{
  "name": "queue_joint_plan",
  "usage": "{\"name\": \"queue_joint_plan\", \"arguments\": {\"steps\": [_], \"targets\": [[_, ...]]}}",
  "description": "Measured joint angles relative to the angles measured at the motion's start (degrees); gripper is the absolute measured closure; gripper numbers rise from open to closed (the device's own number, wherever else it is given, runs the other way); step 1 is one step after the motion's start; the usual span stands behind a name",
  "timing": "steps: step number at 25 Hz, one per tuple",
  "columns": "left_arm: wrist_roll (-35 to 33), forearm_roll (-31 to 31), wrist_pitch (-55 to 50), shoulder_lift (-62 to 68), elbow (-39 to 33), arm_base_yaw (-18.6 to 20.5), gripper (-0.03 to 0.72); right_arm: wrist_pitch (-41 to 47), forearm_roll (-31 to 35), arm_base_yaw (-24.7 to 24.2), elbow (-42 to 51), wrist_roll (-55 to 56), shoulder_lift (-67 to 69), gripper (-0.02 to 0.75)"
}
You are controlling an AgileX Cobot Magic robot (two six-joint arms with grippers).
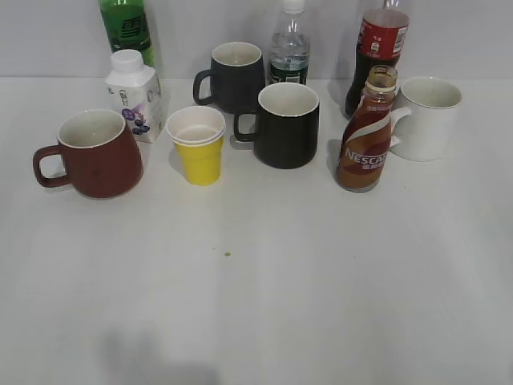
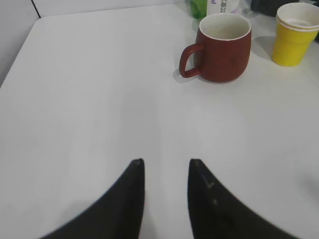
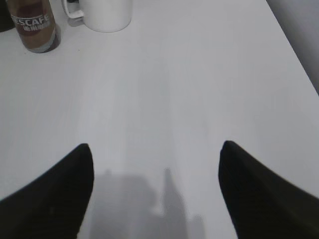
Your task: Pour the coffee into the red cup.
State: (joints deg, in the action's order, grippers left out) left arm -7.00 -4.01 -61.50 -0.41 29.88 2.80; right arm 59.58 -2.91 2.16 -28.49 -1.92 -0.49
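Note:
The coffee bottle (image 1: 365,136), curvy glass with a red-brown NESCAFE label and no cap, stands upright at the right of the table; its lower part shows in the right wrist view (image 3: 35,27). The red cup (image 1: 94,152), a maroon mug with an off-white inside and its handle to the left, stands at the left; it looks empty in the left wrist view (image 2: 223,47). My left gripper (image 2: 166,162) is open and empty, well short of the red cup. My right gripper (image 3: 155,147) is wide open and empty, well short of the bottle. Neither gripper shows in the exterior view.
A yellow paper cup (image 1: 197,146), two black mugs (image 1: 286,125) (image 1: 235,76), a white mug (image 1: 426,118), a white milk carton (image 1: 135,95), a green bottle (image 1: 127,28), a water bottle (image 1: 289,48) and a cola bottle (image 1: 378,48) stand along the back. The table's right edge (image 3: 294,50) is near.

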Motion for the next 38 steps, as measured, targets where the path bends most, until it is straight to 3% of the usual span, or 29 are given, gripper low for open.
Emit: {"name": "queue_joint_plan", "arguments": {"steps": [11, 17, 25, 31, 38], "targets": [[0.0, -0.19, 0.0, 0.0, 0.0, 0.0, 0.45, 0.0, 0.0, 0.0, 0.0, 0.0, 0.0, 0.152], [0.0, -5.02, 2.06, 0.78, 0.63, -2.42, 0.45, -0.4, 1.67, 0.0, -0.32, 0.0, 0.72, 0.152], [0.0, -5.82, 22.2, 9.7, 1.34, -3.0, 0.45, -18.77, 10.62, 0.0, -1.84, 0.0, 7.44, 0.152], [0.0, -9.58, 41.25, 21.33, -2.91, -3.0, 0.449, -27.57, 16.15, 0.82, 1.41, 0.0, 12.53, 0.153], [0.0, -10.8, 47.1, 35.65, -7.52, -5.02, 0.446, -34.22, 16.53, 5.3, 6.58, -6.67, 15.48, 0.153]]}}
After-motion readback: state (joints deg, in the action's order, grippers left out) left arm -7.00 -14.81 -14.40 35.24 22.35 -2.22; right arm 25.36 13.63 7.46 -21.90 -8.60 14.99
